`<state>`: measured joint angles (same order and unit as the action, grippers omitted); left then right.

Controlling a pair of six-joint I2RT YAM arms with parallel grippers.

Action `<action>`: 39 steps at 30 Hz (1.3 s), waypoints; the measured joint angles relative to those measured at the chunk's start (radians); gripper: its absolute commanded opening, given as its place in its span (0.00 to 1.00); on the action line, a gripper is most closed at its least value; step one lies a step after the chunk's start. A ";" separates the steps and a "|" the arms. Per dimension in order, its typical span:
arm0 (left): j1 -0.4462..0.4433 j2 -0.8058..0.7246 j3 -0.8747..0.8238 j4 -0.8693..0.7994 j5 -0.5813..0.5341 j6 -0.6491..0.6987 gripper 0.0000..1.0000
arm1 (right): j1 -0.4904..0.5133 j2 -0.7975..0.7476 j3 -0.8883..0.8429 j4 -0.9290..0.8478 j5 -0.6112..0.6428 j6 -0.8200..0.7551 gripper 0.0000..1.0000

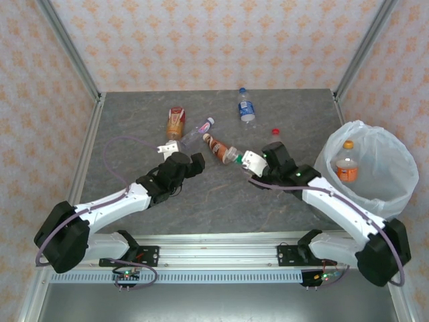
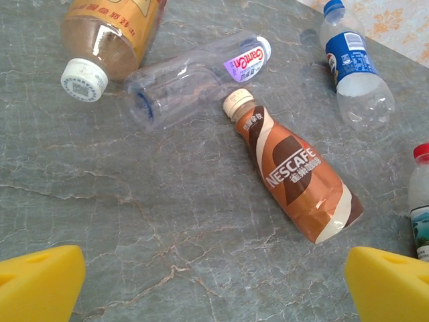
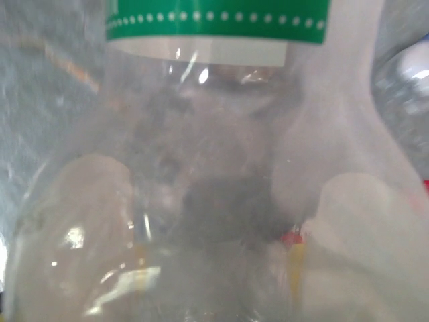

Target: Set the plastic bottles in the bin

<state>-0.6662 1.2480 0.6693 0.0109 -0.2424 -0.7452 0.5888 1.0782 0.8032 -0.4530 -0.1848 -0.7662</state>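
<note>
The right end effector [image 1: 247,161] pinches a clear green-labelled bottle [image 3: 214,134], the left end effector [image 2: 214,282] gapes empty; the slick plastic could slip free before reaching the bin [image 1: 397,168].

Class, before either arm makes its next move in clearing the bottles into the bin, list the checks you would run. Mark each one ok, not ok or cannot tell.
1. Is the right claw shut on the clear green-labelled plastic bottle? Ok.
2. Is that bottle lifted off the grey table? Cannot tell.
3. Is the white-bagged round bin open, with room beside the orange-capped bottle inside? Ok.
4. Is the left claw open and empty? Ok.
5. Is the brown Nescafe bottle lying flat ahead of the left claw? Ok.
6. Is the table cleared of bottles? Not ok.
</note>
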 measured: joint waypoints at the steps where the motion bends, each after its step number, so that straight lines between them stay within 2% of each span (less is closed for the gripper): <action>1: 0.000 0.003 0.003 0.000 0.001 0.000 1.00 | 0.000 -0.031 -0.014 0.035 -0.001 0.014 0.42; 6: 0.000 0.018 0.022 0.000 0.014 -0.007 1.00 | 0.000 -0.151 -0.051 0.196 0.011 0.088 0.42; 13: 0.000 0.049 0.047 0.000 0.057 -0.007 1.00 | 0.000 -0.211 -0.048 0.315 0.094 0.185 0.42; 22: 0.000 0.050 0.050 0.000 0.063 -0.007 1.00 | 0.000 -0.212 0.127 0.235 0.291 0.349 0.42; 32: 0.000 0.053 0.050 0.001 0.082 -0.007 1.00 | -0.003 -0.221 0.352 0.042 0.562 0.380 0.43; 35: 0.000 0.065 0.056 0.002 0.087 -0.006 1.00 | -0.041 -0.239 0.381 0.003 0.610 0.377 0.43; 39: 0.000 0.071 0.063 0.001 0.097 -0.006 1.00 | -0.157 -0.268 0.390 -0.050 0.642 0.377 0.44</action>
<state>-0.6662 1.3186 0.7322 0.0120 -0.1452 -0.7513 0.4316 0.8104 1.1934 -0.5034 0.4576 -0.3889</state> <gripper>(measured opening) 0.999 0.515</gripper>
